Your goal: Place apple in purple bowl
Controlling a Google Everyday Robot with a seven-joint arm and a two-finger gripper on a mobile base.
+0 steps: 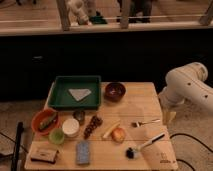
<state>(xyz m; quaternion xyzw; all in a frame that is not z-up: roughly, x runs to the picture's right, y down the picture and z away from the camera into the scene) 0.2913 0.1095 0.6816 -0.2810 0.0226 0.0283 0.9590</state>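
Note:
The apple point(119, 134), small and orange-red with a yellowish patch, lies on the wooden table point(145, 107) at front centre. The purple bowl point(115, 91), dark maroon, stands at the table's back centre, right of the green tray, well apart from the apple and with nothing showing in it. My white arm point(187, 90) is to the right of the table. Its gripper point(170, 117) hangs just off the table's right edge, away from both apple and bowl.
A green tray point(60, 102) holding a grey cloth is at back left. An orange bowl point(36, 120), white cup point(70, 127), small green cup point(56, 136), pale banana-like piece point(111, 130), fork point(145, 122), black brush point(142, 146) and blue sponge point(83, 151) surround the apple.

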